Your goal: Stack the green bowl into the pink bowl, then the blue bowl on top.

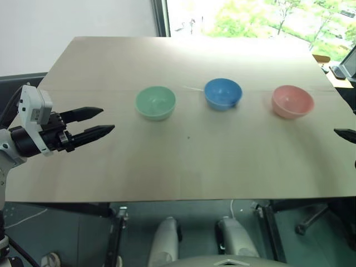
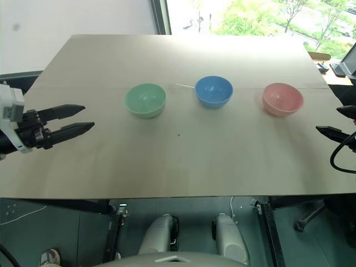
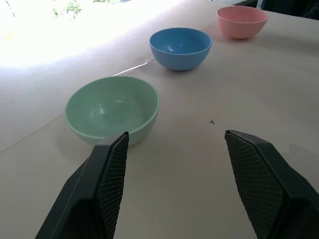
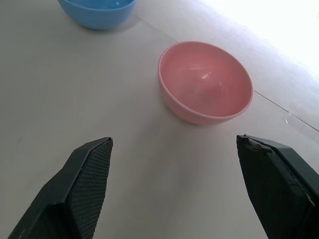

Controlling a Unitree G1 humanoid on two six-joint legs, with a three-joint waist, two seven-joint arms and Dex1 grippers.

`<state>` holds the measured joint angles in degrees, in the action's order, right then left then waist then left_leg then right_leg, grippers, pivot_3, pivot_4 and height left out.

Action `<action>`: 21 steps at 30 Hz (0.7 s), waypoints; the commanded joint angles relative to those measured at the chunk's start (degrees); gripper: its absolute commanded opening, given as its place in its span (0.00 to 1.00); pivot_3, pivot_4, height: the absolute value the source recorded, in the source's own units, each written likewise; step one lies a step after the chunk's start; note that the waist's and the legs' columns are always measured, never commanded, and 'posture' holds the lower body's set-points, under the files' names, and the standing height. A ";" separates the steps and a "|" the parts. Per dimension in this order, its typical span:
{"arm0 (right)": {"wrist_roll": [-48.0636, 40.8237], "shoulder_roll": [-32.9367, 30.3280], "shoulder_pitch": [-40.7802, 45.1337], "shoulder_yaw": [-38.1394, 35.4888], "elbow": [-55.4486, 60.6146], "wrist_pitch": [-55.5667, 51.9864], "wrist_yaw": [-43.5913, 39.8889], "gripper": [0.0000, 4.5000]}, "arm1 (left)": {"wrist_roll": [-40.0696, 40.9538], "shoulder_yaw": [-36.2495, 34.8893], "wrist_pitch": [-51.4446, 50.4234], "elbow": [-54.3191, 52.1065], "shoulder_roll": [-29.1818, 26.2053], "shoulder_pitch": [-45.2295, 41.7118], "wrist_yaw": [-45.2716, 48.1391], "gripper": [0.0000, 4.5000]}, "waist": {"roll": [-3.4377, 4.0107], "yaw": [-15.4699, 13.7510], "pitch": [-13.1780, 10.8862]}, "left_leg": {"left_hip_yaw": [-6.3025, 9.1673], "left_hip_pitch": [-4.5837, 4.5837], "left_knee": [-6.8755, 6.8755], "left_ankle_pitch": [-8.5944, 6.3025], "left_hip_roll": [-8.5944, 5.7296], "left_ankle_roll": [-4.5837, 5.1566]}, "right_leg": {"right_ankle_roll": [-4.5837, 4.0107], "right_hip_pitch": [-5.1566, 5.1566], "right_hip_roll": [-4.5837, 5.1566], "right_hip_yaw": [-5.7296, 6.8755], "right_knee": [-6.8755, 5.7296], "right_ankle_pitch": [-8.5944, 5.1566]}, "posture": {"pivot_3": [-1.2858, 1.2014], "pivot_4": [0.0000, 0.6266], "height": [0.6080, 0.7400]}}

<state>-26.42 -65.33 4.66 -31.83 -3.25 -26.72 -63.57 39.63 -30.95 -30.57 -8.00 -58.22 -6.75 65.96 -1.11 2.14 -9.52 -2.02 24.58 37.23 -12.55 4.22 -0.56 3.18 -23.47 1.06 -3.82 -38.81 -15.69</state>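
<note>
Three empty bowls stand upright in a row across the tan table (image 1: 183,161): the green bowl (image 1: 155,102) on the left, the blue bowl (image 1: 223,93) in the middle, the pink bowl (image 1: 292,101) on the right. My left gripper (image 1: 107,119) hovers over the table's left side, open and empty, pointing toward the green bowl (image 3: 112,109) a short way ahead of it. At the table's right edge my right gripper (image 2: 328,119) is open and empty too, aimed at the pink bowl (image 4: 205,82), which lies just beyond its fingertips.
The bowls stand apart from one another, with bare tabletop in front of and behind the row. A faint seam crosses the table behind them. Beyond the far edge is a bright window (image 1: 256,16). A desk with dark objects (image 1: 339,69) sits off the right corner.
</note>
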 commanded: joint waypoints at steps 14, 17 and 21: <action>12.13 9.57 20.60 22.67 -1.44 0.13 13.84 0.93 | 3.67 9.69 -3.16 -10.34 4.68 -8.82 -5.17 0.72 | 0.01 0.32 0.00 | -0.05 0.00 0.06 0.00 0.01 0.00 | 0.01 -0.04 -0.03 -0.10 -0.09 0.01 | 0.52 0.24 1.00; 16.73 13.68 28.60 29.01 -9.36 1.16 15.11 0.93 | 3.04 12.93 -3.08 -12.67 6.78 -10.24 -6.95 0.72 | 0.02 0.23 -0.01 | -0.10 0.01 0.10 0.01 0.00 0.00 | 0.01 -0.06 -0.05 -0.17 -0.11 0.02 | 0.52 0.24 1.00; 22.82 19.89 38.51 35.46 -24.93 6.72 17.21 0.93 | 4.30 15.66 -3.69 -16.86 10.82 -11.83 -11.22 0.72 | 0.01 -0.29 -0.06 | -0.08 0.17 0.07 0.01 -0.01 -0.01 | -0.01 -0.18 -0.04 -0.13 -0.01 0.02 | 0.52 0.24 1.00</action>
<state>-5.53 -45.16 41.39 3.12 -25.42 -22.33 -47.26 42.66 -15.05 -34.43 -21.26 -47.54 -17.64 55.98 -1.10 1.85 -9.58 -2.13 24.76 37.30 -12.54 4.21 -0.57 3.17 -23.64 1.03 -3.97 -38.79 -15.67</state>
